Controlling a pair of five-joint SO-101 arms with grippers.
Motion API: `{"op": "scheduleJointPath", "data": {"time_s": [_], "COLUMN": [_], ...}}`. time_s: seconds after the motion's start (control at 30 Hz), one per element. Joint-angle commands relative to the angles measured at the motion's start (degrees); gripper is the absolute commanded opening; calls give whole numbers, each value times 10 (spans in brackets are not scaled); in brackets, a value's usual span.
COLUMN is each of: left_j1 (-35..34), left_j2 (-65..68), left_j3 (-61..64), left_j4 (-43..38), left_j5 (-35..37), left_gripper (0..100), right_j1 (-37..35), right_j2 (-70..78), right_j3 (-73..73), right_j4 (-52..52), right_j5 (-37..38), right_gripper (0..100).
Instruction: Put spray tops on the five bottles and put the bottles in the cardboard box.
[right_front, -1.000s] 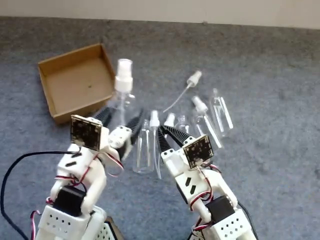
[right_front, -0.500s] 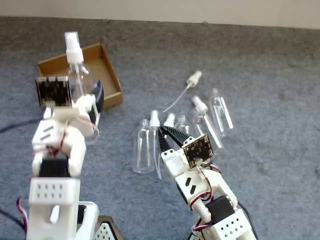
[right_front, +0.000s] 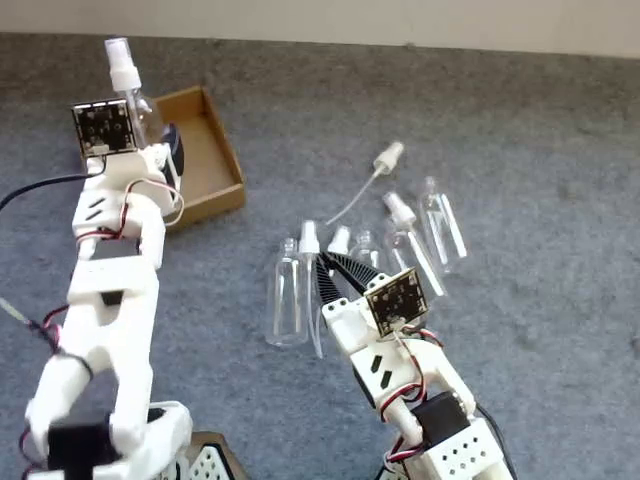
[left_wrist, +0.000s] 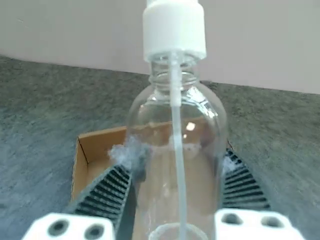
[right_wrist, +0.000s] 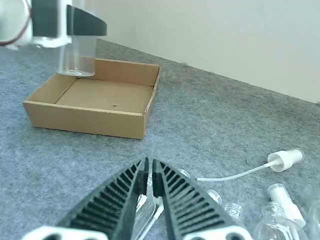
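my left gripper (left_wrist: 172, 172) is clamping the bottle (left_wrist: 175, 115), probably light and slick, mid-body above the box (right_wrist: 85, 120); right gripper (right_wrist: 148, 180) closed, empty.

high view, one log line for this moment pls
left gripper: shut on capped bottle, over cardboard box | right gripper: shut, at loose bottles

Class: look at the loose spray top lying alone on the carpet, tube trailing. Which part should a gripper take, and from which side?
Probably the white head of the spray top, from straight above, jaws across its width. It lies flat with bare carpet on both sides, while its tube looks too thin to pinch firmly.
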Motion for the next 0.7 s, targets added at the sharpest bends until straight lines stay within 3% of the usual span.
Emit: {"op": "scheduleJointPath", "data": {"time_s": [0.0, 0.13, 0.53, 0.67], "left_j1": [-1, 0, 0, 0], "left_j2": [76, 167, 429, 500], "left_j3": [-68, -125, -366, -407], "left_j4": [-105, -141, -147, -227], "left_j5": [-5, -5, -4, -6], "left_gripper": [67, 68, 68, 68], "right_j1": [8, 8, 7, 7], "right_j2": [-2, -2, -2, -2], "right_j3": [59, 59, 59, 59], "right_j4": [1, 1, 1, 1], "right_j5": [3, 3, 3, 3], "right_gripper": [18, 18, 18, 18]}}
